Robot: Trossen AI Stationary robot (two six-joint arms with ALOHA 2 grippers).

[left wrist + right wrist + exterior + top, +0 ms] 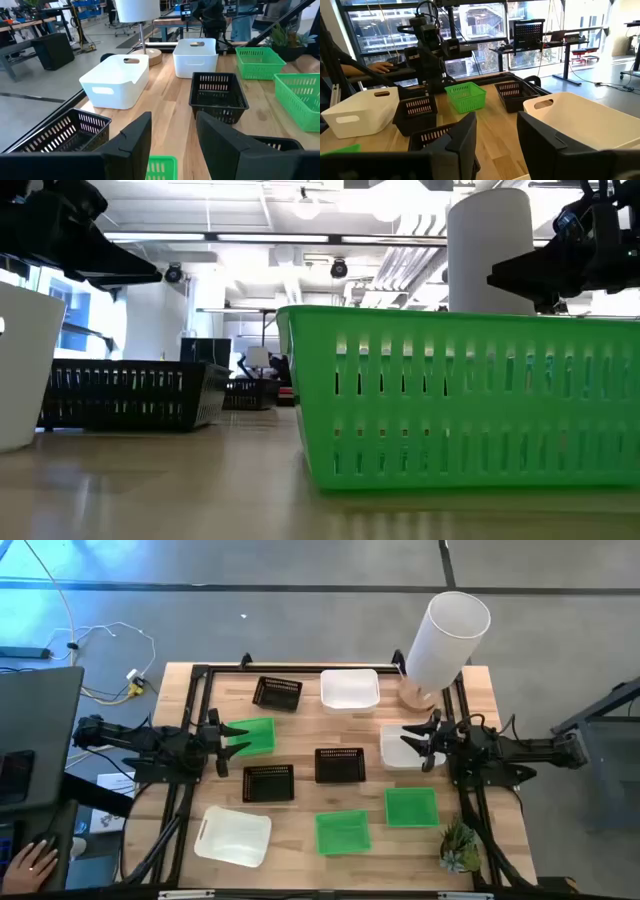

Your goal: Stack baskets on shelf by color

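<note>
Nine baskets sit on their bottoms on the wooden table. Black baskets: (277, 692), (340, 765), (268, 782). White baskets: (349, 689), (233, 835), (398, 747). Green baskets: (252, 734), (343, 832), (411, 807). My left gripper (228, 745) (172, 145) hovers open at the left side, over the left edge of the left green basket (161, 167). My right gripper (420, 745) (495, 140) hovers open at the right side, over the right white basket (585, 120).
A tall white cylinder (445, 640) stands on a round wooden base at the far right corner. A small plant (458, 845) sits at the near right corner. A person's hand (35, 860) rests beyond the table's left edge. Bare wood (300, 735) lies between the baskets mid-table.
</note>
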